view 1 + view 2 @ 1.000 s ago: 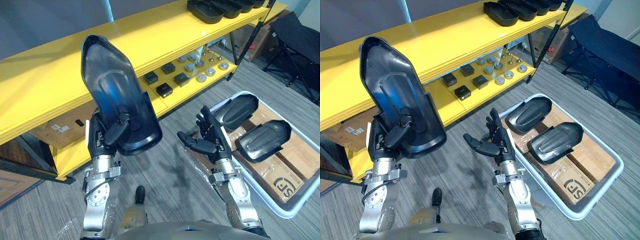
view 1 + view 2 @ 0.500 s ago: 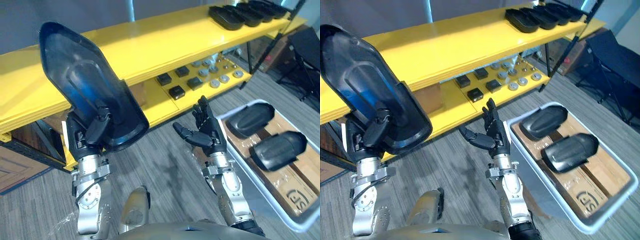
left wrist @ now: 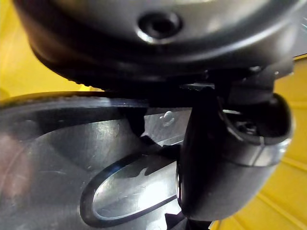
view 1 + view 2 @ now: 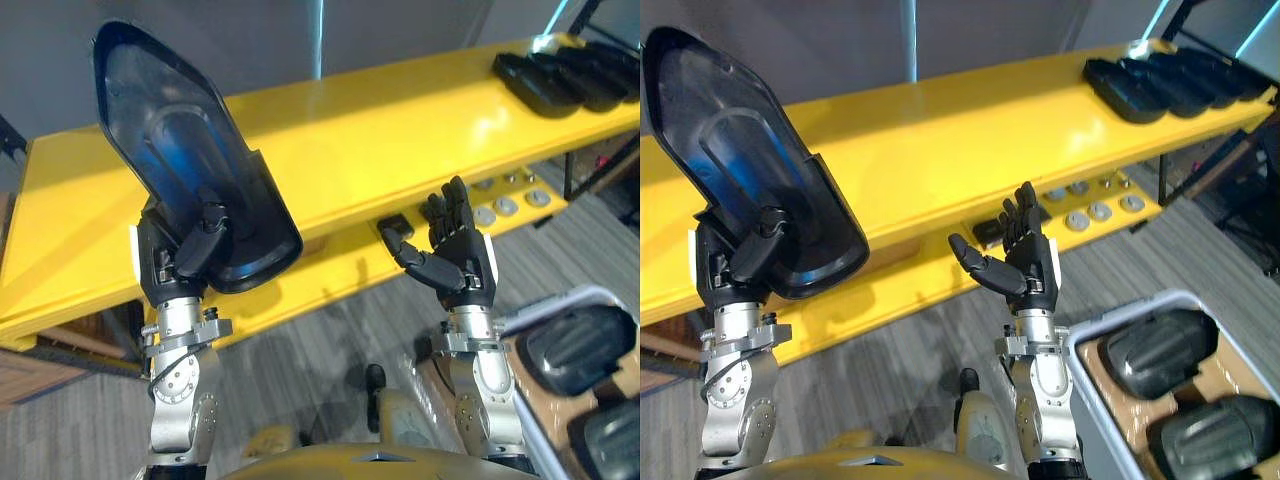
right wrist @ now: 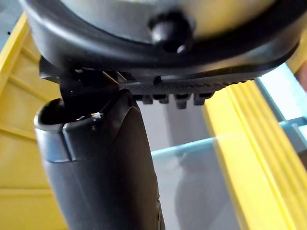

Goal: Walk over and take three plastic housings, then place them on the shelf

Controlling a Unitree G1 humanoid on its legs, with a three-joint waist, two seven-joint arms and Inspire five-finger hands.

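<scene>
Housing (image 4: 175, 150) clamped in left hand (image 4: 170, 268), right hand (image 4: 465, 262) fingers spread, yellow shelf (image 4: 380, 130), grey carpet (image 4: 330, 340)

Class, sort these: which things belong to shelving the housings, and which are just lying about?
Job: housing gripped in the left hand; top yellow shelf; housings already on it; two housings in the grey bin; open right hand.

Lying about: round metal discs and black block on the lower shelf.
</scene>
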